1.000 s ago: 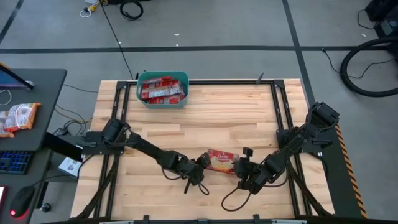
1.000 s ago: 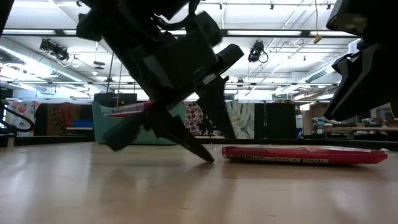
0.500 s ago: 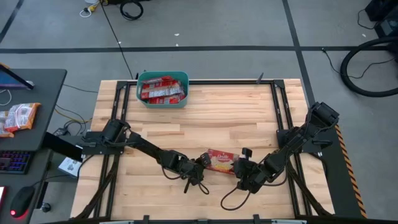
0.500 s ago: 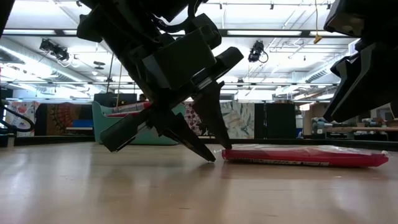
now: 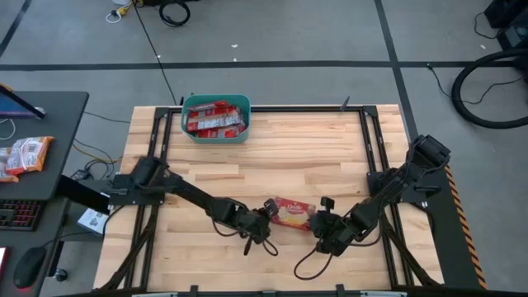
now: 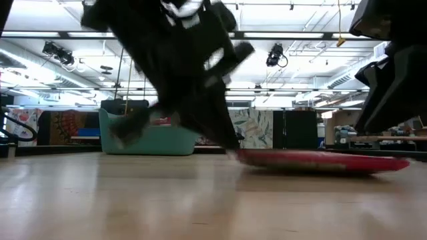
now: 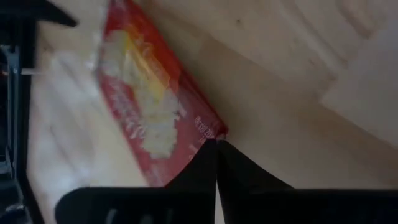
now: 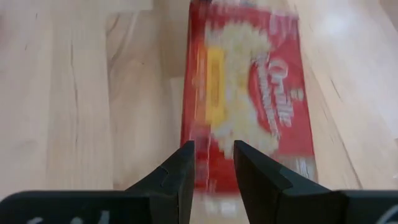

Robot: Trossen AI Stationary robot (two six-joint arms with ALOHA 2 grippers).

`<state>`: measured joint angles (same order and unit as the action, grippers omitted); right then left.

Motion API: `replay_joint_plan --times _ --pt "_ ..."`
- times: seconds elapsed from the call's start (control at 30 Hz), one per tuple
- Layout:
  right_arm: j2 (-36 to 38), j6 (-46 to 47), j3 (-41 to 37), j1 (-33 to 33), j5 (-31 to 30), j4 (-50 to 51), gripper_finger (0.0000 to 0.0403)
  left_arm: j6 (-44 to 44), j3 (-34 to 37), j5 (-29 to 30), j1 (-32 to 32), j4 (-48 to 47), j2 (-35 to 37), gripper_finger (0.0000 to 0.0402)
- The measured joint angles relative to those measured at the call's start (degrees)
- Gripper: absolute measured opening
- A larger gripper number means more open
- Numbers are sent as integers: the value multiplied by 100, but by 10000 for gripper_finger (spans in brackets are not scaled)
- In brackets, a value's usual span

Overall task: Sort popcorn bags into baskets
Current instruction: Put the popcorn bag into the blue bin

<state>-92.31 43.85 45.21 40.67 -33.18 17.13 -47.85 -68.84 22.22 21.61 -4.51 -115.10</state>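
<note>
Orange-and-white packets (image 5: 25,155) lie on a dark side desk (image 5: 58,115); cables (image 5: 487,82) cross the floor.

Left gripper (image 5: 266,223) low at table centre, fingers pinched together, right gripper (image 5: 318,223) just opposite, fingers narrowly parted

Dark two-finger left gripper (image 6: 220,133) motion-blurred in low view; its contact with the flat red popcorn packet (image 6: 323,161) unreadable there. Packets inside teal plastic bin (image 5: 216,132) too small to count from above.
</note>
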Motion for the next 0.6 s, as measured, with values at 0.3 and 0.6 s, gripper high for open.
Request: replay_joint_plan --times 0.3,0.6 --pt "357 395 382 -5 1 1302 117 597 -2 -74 -328 -1158 1747 3" --pt "341 514 415 -5 -185 1304 117 965 -4 312 -1066 -2100 3531 1"
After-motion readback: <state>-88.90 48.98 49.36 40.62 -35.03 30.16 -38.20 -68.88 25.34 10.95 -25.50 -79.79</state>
